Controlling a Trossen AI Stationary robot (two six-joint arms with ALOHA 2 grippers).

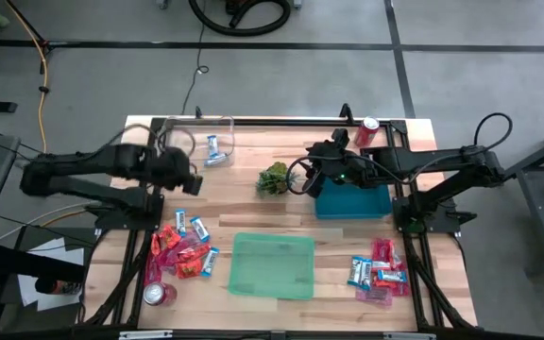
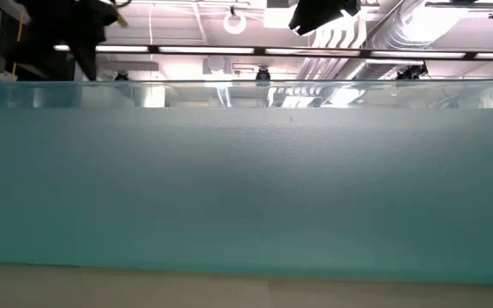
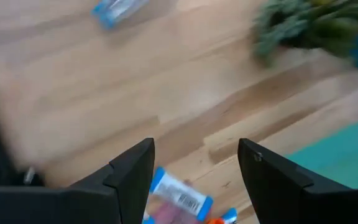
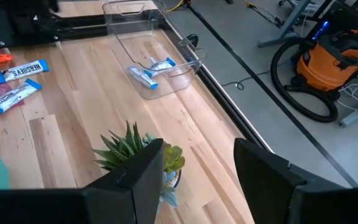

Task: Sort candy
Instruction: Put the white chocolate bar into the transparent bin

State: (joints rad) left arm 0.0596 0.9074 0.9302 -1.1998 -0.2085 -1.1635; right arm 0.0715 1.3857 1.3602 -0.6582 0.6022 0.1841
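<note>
We start at the left gripper point(image 1: 193, 183), fingers point(image 3: 132, 171) spread apart with nothing between them, hanging above the wood just beyond the left-hand heap of candy point(image 1: 182, 250); through its wrist view we catch a blue-and-white bar point(image 3: 180, 195) lying on the table past the fingertips. That left arm reaches in level from the table's left edge, elbow out over the frame. Behind it sits a clear container point(image 1: 211, 142) at the far left, with blue-and-white sweets point(image 4: 152, 70) inside. Over to the right gripper point(image 1: 315, 175): its fingers point(image 4: 143, 168) stand parted too, empty, poised beside the small green plant point(image 1: 273, 178) and above the far left corner of the blue bin point(image 1: 352, 201). The right arm stretches in from the table's right side, long and nearly straight. A second candy heap point(image 1: 379, 271) lies near the front right, a green tray point(image 1: 273, 265) sits front centre, and red cans stand at the far right point(image 1: 367, 130) and front left point(image 1: 159, 294).
</note>
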